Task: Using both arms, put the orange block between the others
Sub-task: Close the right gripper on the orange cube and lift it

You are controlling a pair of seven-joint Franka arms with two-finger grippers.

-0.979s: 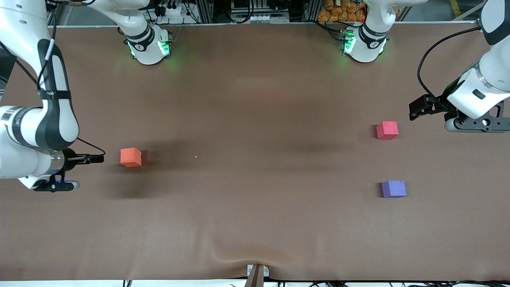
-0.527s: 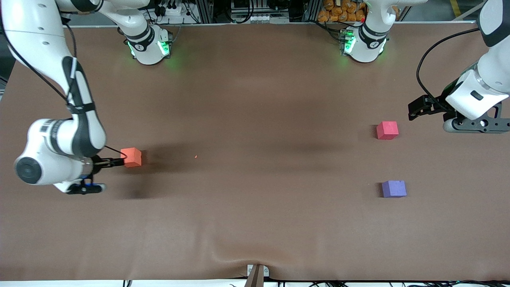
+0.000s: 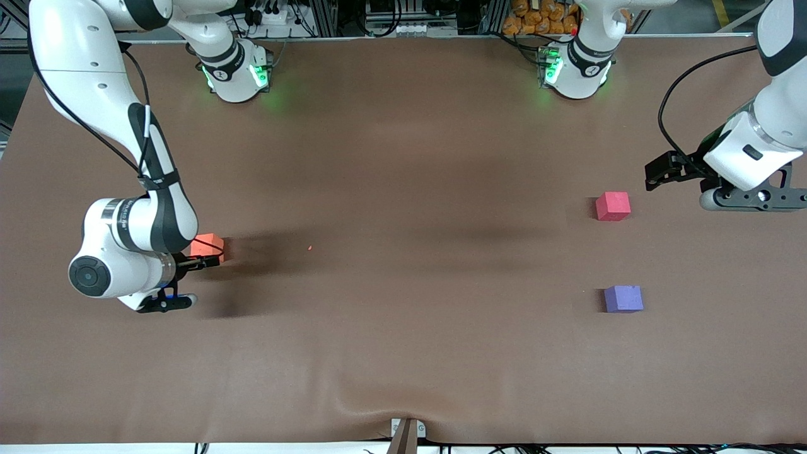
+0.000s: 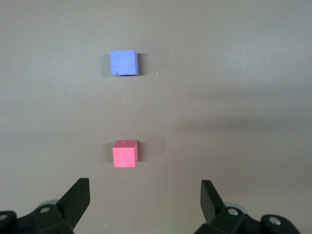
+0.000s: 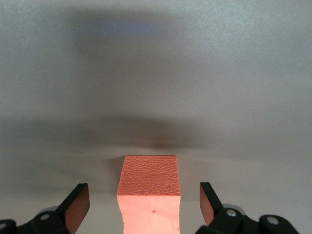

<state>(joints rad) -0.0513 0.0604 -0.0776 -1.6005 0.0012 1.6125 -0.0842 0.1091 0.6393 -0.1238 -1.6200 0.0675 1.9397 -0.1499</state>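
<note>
The right wrist view shows what the front view hides: the right hand (image 5: 141,207) is spread wide with the orange block (image 5: 150,192) between its fingers (image 5: 77,204), a gap on each side, nothing pinched. In the front view the right hand (image 3: 200,260) sits low at the orange block (image 3: 208,246), its wrist covering part of the cube, at the right arm's end of the brown bench (image 3: 403,353). The left wrist view shows the left hand (image 4: 145,202) spread too, empty, with the pinkish-red cube (image 4: 125,153) just ahead of it and the purple cube (image 4: 124,63) farther out; in the front view the left hand (image 3: 661,171) hovers near the pinkish-red cube (image 3: 613,206), and the purple cube (image 3: 623,299) lies nearer the front camera. A second ago the right hand stood short of the orange block; it has since closed in around it, while the left hand barely shifted. Bare bench stretches between the orange block and the other two, and between those two cubes
</note>
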